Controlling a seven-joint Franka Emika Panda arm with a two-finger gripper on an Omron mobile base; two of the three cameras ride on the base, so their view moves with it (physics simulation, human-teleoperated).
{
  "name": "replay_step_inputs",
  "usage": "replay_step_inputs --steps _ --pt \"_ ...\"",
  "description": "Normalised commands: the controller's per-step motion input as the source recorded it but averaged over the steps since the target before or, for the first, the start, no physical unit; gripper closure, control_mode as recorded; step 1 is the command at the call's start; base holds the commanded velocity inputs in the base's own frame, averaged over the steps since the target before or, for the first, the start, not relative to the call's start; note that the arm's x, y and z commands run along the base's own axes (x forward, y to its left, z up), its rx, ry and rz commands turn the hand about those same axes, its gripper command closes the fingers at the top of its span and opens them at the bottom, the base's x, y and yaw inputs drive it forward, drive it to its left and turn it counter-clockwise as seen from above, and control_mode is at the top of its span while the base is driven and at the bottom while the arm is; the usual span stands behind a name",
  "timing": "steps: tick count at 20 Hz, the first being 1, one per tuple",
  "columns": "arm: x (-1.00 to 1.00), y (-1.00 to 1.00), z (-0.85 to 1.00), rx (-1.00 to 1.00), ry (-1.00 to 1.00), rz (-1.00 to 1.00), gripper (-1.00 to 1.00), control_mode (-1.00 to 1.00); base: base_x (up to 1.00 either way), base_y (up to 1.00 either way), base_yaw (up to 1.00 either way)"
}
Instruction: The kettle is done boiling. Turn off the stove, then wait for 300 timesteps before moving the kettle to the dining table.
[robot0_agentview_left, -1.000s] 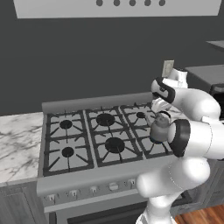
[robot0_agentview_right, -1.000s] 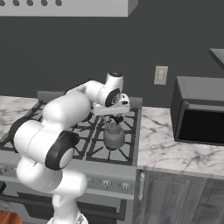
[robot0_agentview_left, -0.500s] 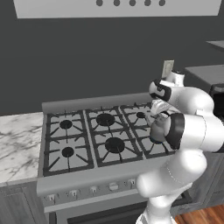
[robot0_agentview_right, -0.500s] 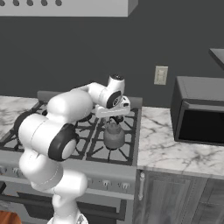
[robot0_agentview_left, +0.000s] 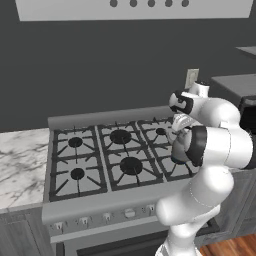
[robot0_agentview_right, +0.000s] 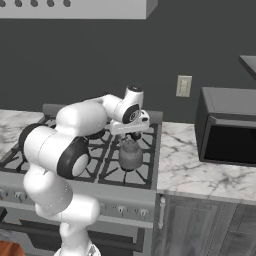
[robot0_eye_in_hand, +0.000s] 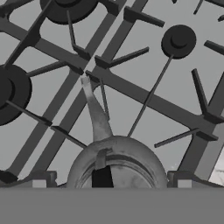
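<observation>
Gripper (robot0_agentview_right: 134, 136) spread wide, poised directly over kettle (robot0_agentview_right: 130, 154) on stove's (robot0_agentview_left: 107, 165) right front burner. Descend straight, centre the arched handle between the fingers before closing; lift level.

To my right a dark microwave (robot0_agentview_right: 227, 127) sits on the marble worktop (robot0_agentview_right: 195, 170); a wall socket (robot0_agentview_right: 183, 86) hangs beside it.

The stove (robot0_agentview_left: 120, 165) stands between a marble counter (robot0_agentview_left: 20, 165) on the left and the arm (robot0_agentview_left: 210, 150) on the right. Six black burners sit under dark grates; small knobs line the front edge. The kettle covers the right front burner. A wall outlet (robot0_agentview_left: 192, 78) sits behind.
</observation>
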Motion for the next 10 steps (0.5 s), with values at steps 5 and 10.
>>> replay_step_inputs --steps 5,10 --pt "-0.13 -0.01 -0.04 0.00 0.00 0.02 -1.00 -1.00 0.00 0.00 0.00" --pt "-0.20 0.00 0.00 0.00 0.00 0.00 -1.00 -1.00 0.00 0.00 0.00"
